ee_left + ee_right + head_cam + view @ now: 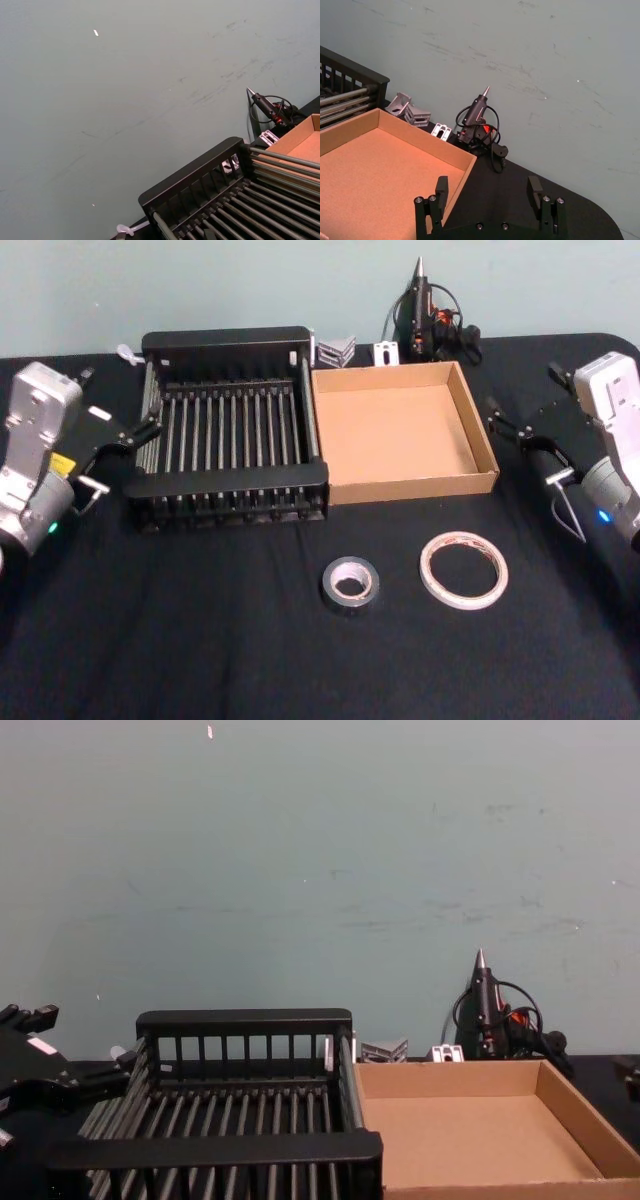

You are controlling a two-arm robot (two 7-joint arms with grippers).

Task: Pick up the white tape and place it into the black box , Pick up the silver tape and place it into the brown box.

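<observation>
The silver tape [350,583] lies flat on the black table, in front of the boxes. The white tape [463,569] lies flat just to its right. The black box [230,440] stands behind them with nothing in it, and the brown box [400,430] touches its right side, also holding nothing. My left gripper [120,455] hovers open at the black box's left wall. My right gripper [530,452] hangs open off the brown box's right wall [465,172], its fingers [441,187] apart with nothing between them. Both tapes are well clear of the grippers.
A black glue gun [425,315] with its cable stands at the table's back edge behind the brown box. Small metal brackets [335,348] lie beside it. A plain wall rises close behind. Open black tabletop surrounds the tapes at the front.
</observation>
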